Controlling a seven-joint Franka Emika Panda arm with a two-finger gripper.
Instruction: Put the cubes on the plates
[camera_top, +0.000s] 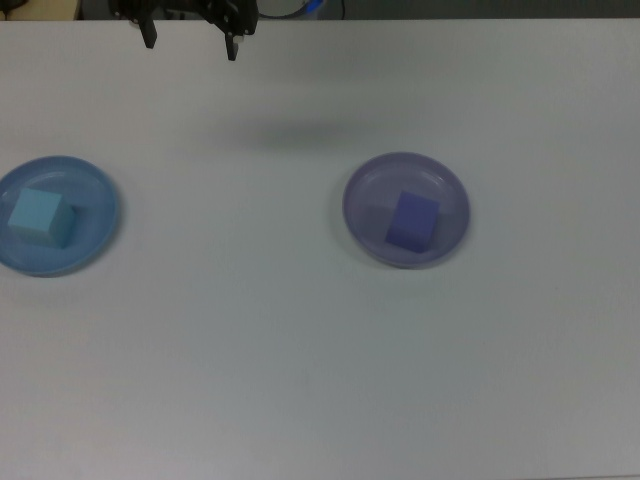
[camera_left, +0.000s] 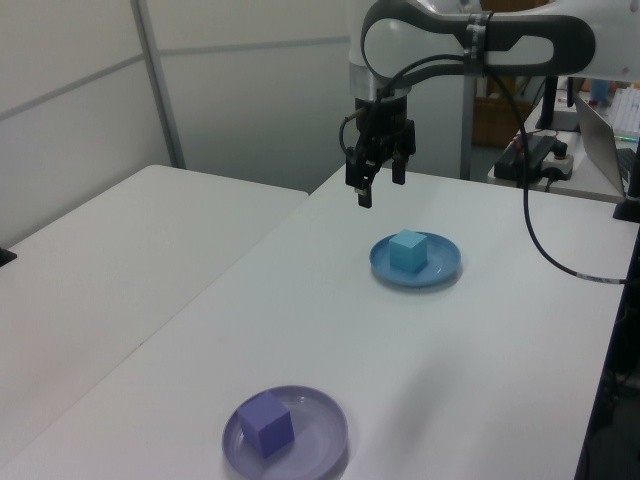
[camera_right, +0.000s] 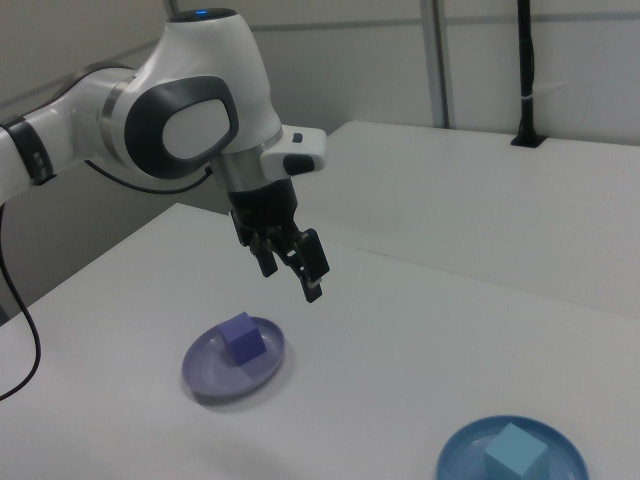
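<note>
The light cyan cube (camera_top: 40, 216) sits on the sky blue plate (camera_top: 97, 193) at the top view's left. On the lavender plate (camera_top: 368, 200), right of centre, rests the indigo cube (camera_top: 412, 221). My gripper (camera_top: 190, 45) hangs open and empty at the top view's upper edge. In the left view the gripper (camera_left: 380, 186) hovers well above the table, behind and left of the cyan cube (camera_left: 407, 250) on its plate (camera_left: 446, 264); the indigo cube (camera_left: 265, 423) is near the front. The right view has the gripper (camera_right: 290, 280) above and behind the indigo cube (camera_right: 243, 338).
A second white table (camera_left: 110, 250) stands across a gap at the left view's left. A cluttered desk with cables (camera_left: 540, 150) is at the back right. A black post (camera_right: 525, 70) rises from the far table in the right view.
</note>
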